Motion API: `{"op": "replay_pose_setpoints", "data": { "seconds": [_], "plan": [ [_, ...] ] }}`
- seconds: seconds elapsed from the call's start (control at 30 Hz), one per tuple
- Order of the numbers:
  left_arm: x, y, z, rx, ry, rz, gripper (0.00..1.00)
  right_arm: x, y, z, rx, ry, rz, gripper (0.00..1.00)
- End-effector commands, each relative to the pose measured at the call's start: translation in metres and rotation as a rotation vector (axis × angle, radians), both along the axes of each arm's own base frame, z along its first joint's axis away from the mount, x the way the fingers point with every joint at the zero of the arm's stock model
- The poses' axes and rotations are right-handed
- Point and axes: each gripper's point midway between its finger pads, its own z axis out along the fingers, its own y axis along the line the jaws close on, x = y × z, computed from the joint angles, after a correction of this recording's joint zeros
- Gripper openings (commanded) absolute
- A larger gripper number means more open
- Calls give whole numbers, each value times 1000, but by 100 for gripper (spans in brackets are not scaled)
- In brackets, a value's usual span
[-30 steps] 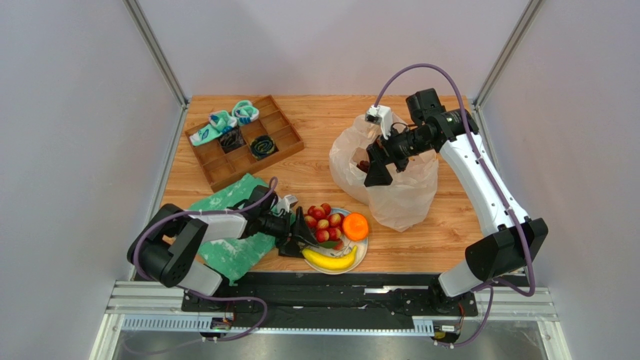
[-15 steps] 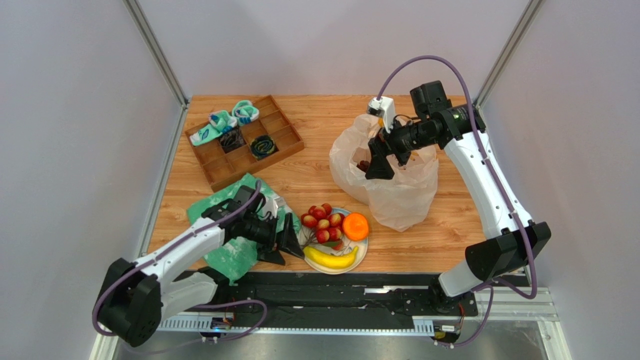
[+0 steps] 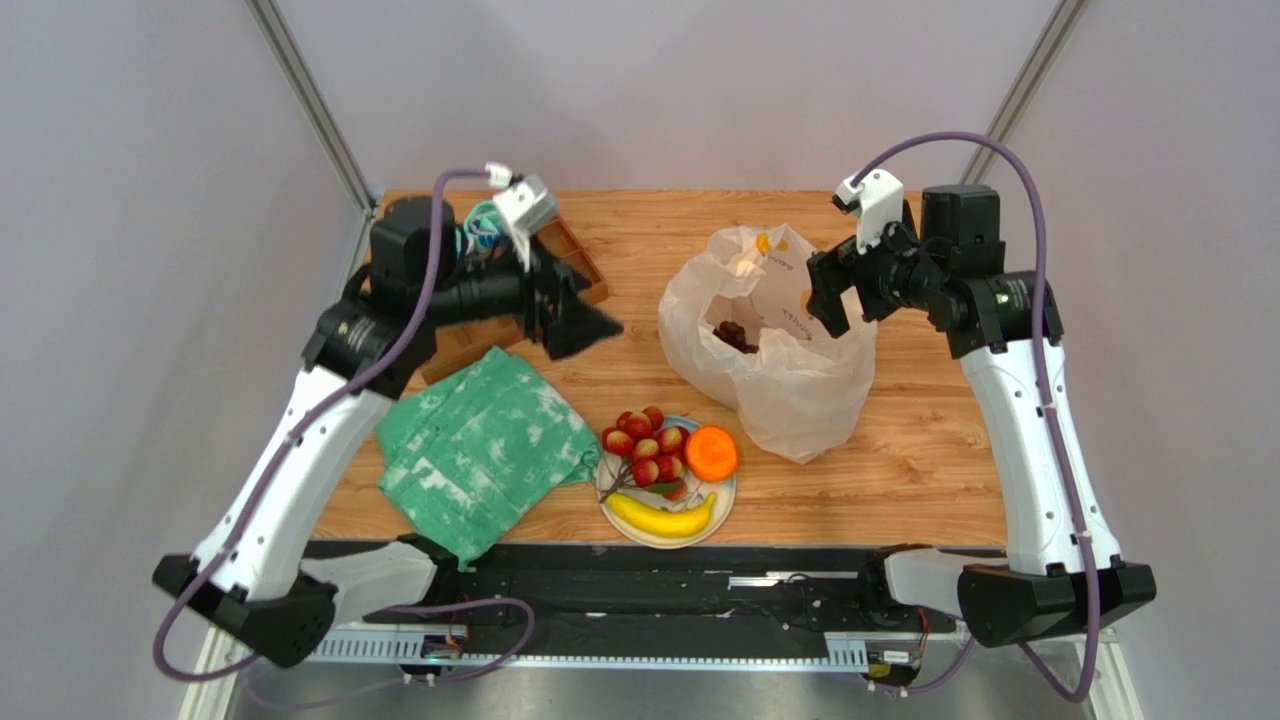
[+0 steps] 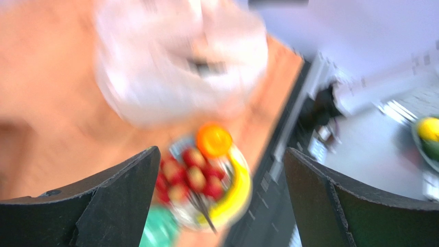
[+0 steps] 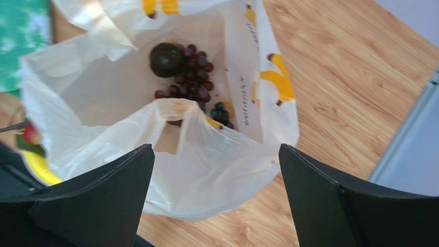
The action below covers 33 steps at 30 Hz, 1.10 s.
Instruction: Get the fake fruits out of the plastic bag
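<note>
From above, the left arm stands high with its elbow bent, the forearm reaching rightward over the wooden tray point(image 3: 583, 272). The left gripper point(image 3: 579, 318) hangs in the air above the table point(image 3: 902, 450), well apart from the plastic bag point(image 3: 781, 383). The right arm rises steeply from its base. Its wrist turns left, so the right gripper point(image 3: 827, 300) hovers just over the bag's right rim. The bag sits open on the table with the dark grape bunch point(image 3: 733, 333) inside. Near its front, a plate point(image 3: 724, 507) holds the red balls point(image 3: 639, 446), the orange point(image 3: 711, 452) and the banana point(image 3: 658, 518). A green cloth point(image 3: 481, 443) lies to the plate's left.

The left wrist view is smeared with blur. The fingers of the left gripper point(image 4: 220, 151) are spread wide with nothing between them. Below them lie the plate's fruit and, farther off, the pale bag point(image 4: 180, 62).

The right wrist view looks down into the bag's mouth. The right gripper point(image 5: 215, 147) is also spread wide and holds nothing. Its fingers frame the bag's near rim, and whether they touch it cannot be told. The dark round fruit point(image 5: 166, 59) rests against the grape bunch point(image 5: 193, 85) on the bag's floor.
</note>
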Motion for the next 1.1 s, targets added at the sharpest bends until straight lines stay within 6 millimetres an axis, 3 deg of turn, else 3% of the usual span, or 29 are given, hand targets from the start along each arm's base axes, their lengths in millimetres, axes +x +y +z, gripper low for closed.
{"op": "replay_pose_setpoints", "data": {
  "seconds": [0.0, 0.03, 0.07, 0.1, 0.13, 0.17, 0.2, 0.23, 0.27, 0.3, 0.37, 0.47, 0.53, 0.57, 0.73, 0.83, 0.87, 0.9, 0.93, 0.97, 1.03, 1.07],
  "plan": [
    [82, -23, 49, 23, -216, 58, 99, 35, -36, -10, -113, -92, -205, 97],
    [93, -30, 55, 25, -237, 54, 99, 44, -45, -20, -144, -85, -241, 97],
    [117, -43, 43, 56, -225, 61, 99, 48, -48, -26, -159, -76, -248, 97],
    [124, -49, 66, 44, -303, 63, 99, 52, -54, -34, -182, -66, -251, 98],
    [129, -62, 67, 66, -357, 35, 99, 56, -56, -46, -190, -42, -251, 98],
    [147, -75, 52, 101, -350, 39, 99, 60, -58, -61, -197, -1, -254, 98],
    [150, -82, 69, 89, -401, 37, 99, 63, -65, -68, -193, 21, -270, 98],
    [161, -103, 51, 112, -389, 14, 99, 64, -66, -74, -184, 43, -275, 98],
    [165, -113, 49, 112, -388, 3, 99, 66, -68, -88, -191, 77, -280, 98],
    [162, -121, 65, 87, -413, -13, 99, 68, -72, -93, -197, 88, -289, 98],
    [166, -145, 55, 79, -382, -54, 99, 74, -71, -101, -201, 88, -279, 98],
    [163, -165, 34, 64, -301, -109, 98, 80, -70, -113, -198, 112, -269, 97],
    [151, -172, 24, 83, -283, -136, 97, 82, -67, -118, -182, 136, -275, 96],
    [147, -173, 7, 103, -243, -155, 96, 81, -64, -118, -164, 146, -272, 96],
    [134, -165, -25, 203, -191, -146, 91, 83, -57, -127, -141, 166, -245, 94],
    [138, -158, -41, 272, -214, -141, 63, 92, -53, -131, -138, 178, -220, 80],
    [140, -157, -41, 284, -223, -133, 40, 95, -51, -133, -137, 184, -200, 65],
    [142, -156, -41, 294, -234, -130, 23, 100, -50, -132, -140, 177, -182, 59],
    [146, -154, -40, 303, -255, -125, 9, 113, -49, -117, -140, 130, -179, 52],
    [151, -153, -34, 299, -276, -106, 0, 123, -50, -122, -150, 136, -177, 39],
    [162, -150, -15, 254, -322, -85, 0, 144, -54, -108, -169, 84, -179, 29],
    [166, -149, 8, 216, -364, -72, 0, 163, -54, -88, -165, 30, -184, 21]
  ]
}}
